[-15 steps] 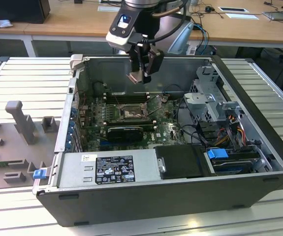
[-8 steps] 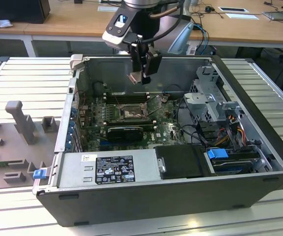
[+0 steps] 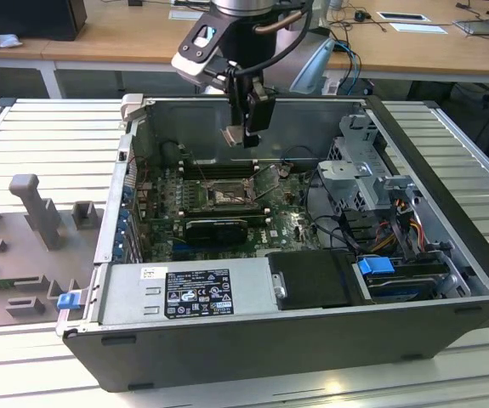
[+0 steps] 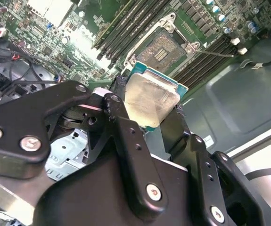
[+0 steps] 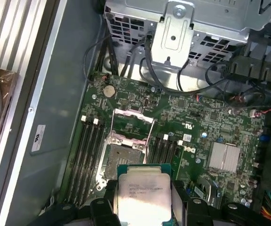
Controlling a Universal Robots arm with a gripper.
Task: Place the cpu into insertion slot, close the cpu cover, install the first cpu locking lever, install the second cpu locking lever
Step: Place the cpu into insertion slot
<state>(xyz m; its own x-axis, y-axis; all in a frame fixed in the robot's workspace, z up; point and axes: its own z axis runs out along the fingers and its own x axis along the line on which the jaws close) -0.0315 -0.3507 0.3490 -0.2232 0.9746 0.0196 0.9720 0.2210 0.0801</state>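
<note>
One cpu [image 4: 150,100] is gripped between the two fingers [image 4: 126,134] of the gripper [image 5: 143,202], held in the air above the one insertion slot [image 5: 122,159], uncovered below.

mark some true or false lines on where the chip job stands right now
1. The pincer holds the chip between its fingers. True.
2. The chip already sits in the socket. False: the chip hangs above the board and the socket is bare.
3. The cover is shut over the socket. False: it is swung up and open, leaving the socket uncovered.
4. The computer case lies with its open side up. True.
</note>
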